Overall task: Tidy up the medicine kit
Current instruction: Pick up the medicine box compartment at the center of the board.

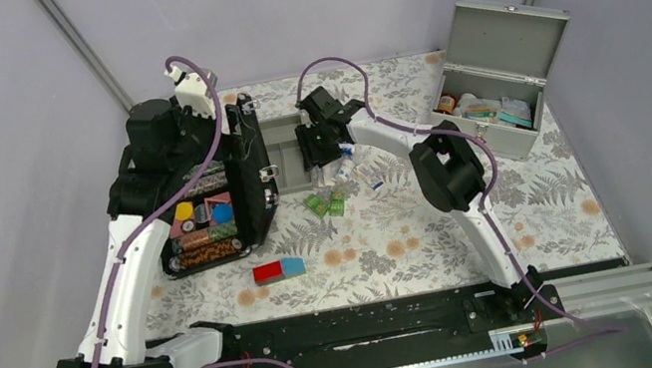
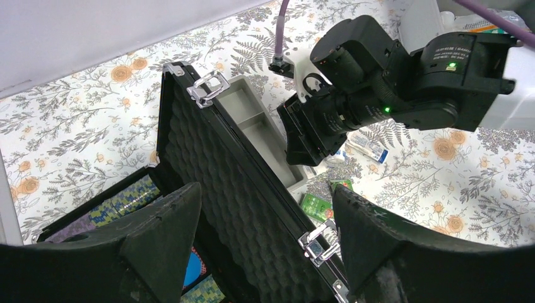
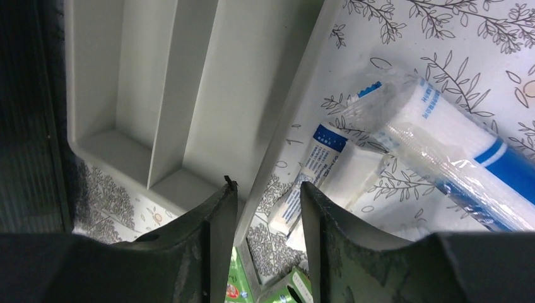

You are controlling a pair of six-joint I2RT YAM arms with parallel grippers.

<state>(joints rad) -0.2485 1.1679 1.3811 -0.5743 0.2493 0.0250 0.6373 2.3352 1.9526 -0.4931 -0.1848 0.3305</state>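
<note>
The medicine kit (image 1: 509, 141), a grey metal box, stands at the back right with its lid (image 1: 505, 35) up and bottles and packets inside. Its grey divided tray (image 3: 189, 95) lies out on the table beside the black case. My right gripper (image 3: 268, 189) is open and straddles the tray's right wall, one finger inside and one outside, with a gap on both sides of the wall. A white tube (image 3: 309, 177) and a wrapped gauze roll (image 3: 441, 145) lie just right of the tray. My left gripper (image 2: 265, 214) hangs open and holds nothing above the black case's foam lid (image 2: 233, 189).
The black case (image 1: 206, 215) with colourful contents stands open at the left, its lid upright against the tray. Green packets (image 1: 326, 204) lie in front of the tray. A red and blue block (image 1: 279, 270) rests nearer the arms' bases.
</note>
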